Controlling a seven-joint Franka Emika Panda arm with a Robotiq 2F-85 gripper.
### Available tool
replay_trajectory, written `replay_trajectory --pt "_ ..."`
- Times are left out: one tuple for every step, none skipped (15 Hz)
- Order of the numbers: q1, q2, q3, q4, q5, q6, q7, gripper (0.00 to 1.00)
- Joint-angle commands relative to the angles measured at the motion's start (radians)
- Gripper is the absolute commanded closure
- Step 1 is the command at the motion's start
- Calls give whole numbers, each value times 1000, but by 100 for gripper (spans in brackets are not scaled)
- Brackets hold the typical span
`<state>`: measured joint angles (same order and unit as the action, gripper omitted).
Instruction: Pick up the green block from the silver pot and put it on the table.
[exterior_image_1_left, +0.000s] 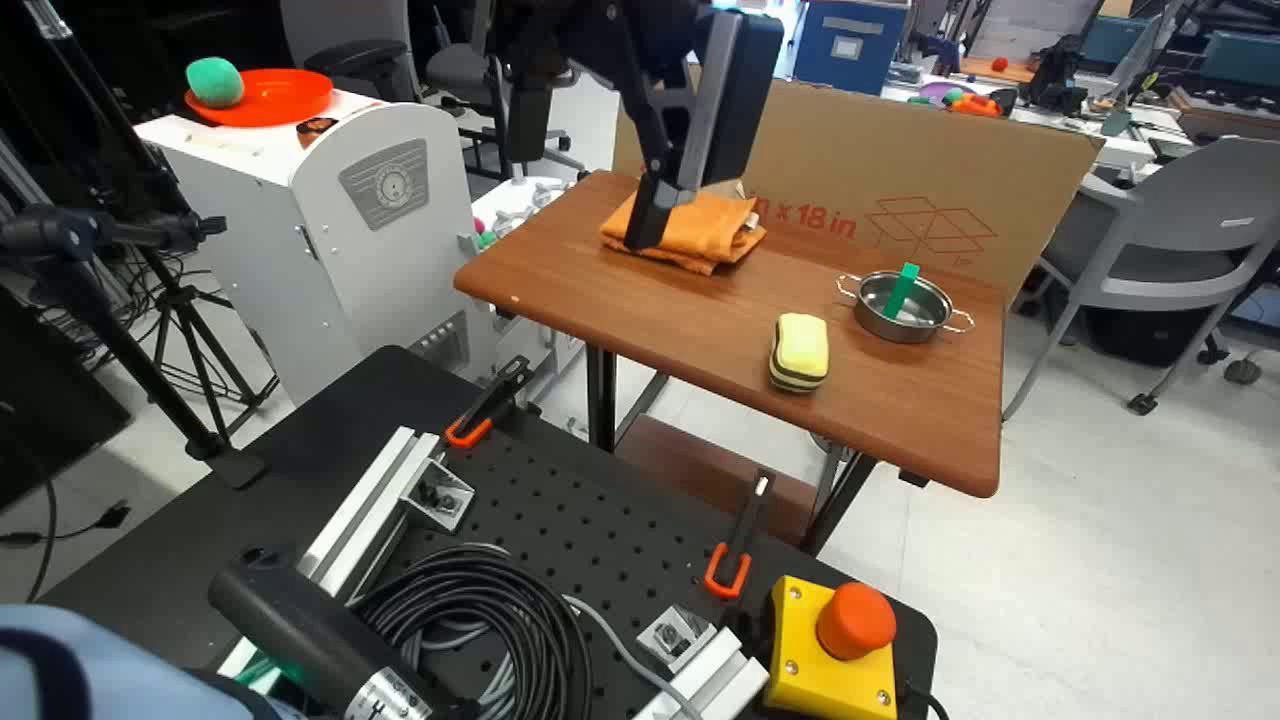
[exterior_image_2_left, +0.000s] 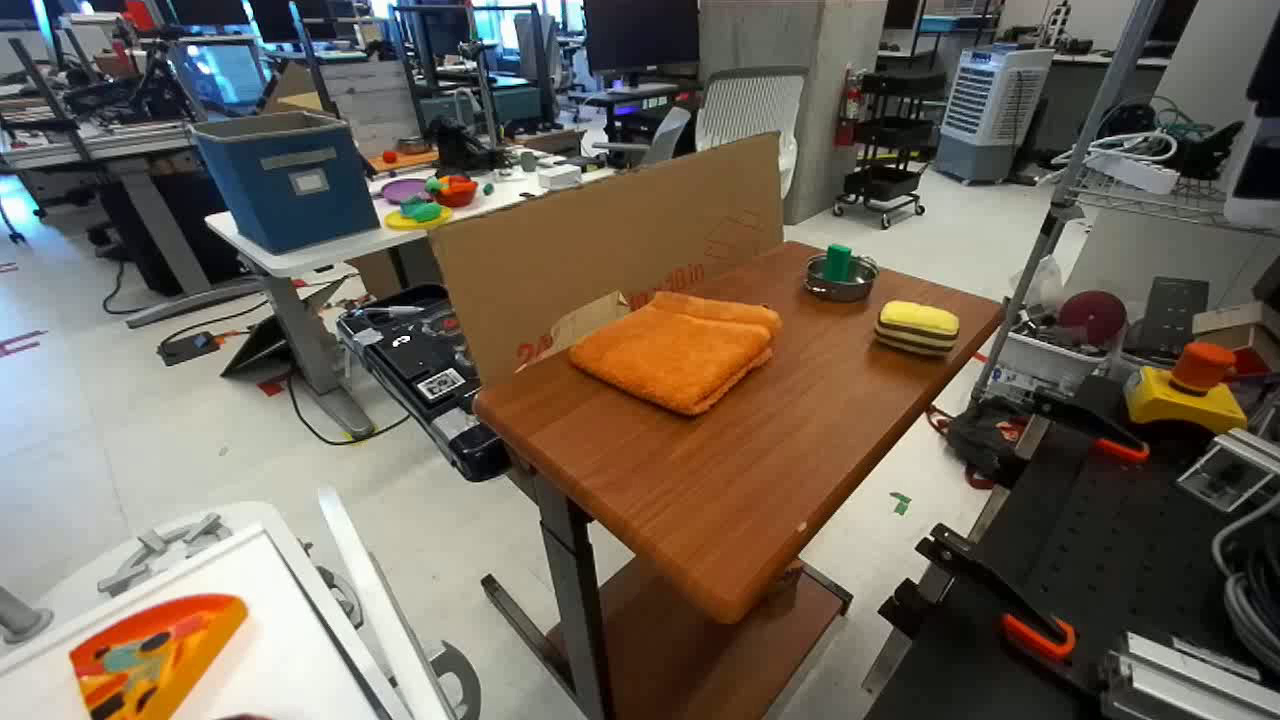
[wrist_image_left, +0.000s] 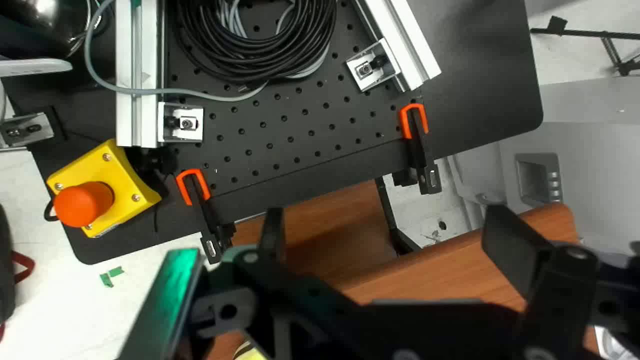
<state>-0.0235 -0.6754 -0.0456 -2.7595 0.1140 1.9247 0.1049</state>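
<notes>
Gripper (wrist_image_left: 390, 235): released, jaws wide apart, nothing between; we judge it ready to grasp. The table (exterior_image_1_left: 700, 310) supports the pot (exterior_image_1_left: 903, 333). The block (exterior_image_1_left: 901, 290) stands on end inside the pot; its upper end clears the rim, presumably so that we can grasp it. Note: an exterior view cuts off the arm (exterior_image_1_left: 600, 25); the wrist view, the pad (wrist_image_left: 250, 353). We cannot make out the block's lower end, nor whether it leans.

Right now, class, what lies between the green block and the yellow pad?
The wall of the silver pot, then a strip of table, in both exterior views.
</notes>
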Motion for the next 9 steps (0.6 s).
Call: replay_trajectory --pt "-11 0 10 1 6 -2 -6 0" --pt "-11 0 10 1 6 -2 -6 0" --pt "-11 0 10 1 6 -2 -6 0" --pt "-11 0 10 1 6 -2 -6 0" --pt "-11 0 10 1 6 -2 -6 0" --pt "-11 0 10 1 6 -2 -6 0" --pt "-11 0 10 1 6 -2 -6 0" --pt "-11 0 10 1 6 -2 -6 0" --pt "-12 37 15 14 18 9 17 0"
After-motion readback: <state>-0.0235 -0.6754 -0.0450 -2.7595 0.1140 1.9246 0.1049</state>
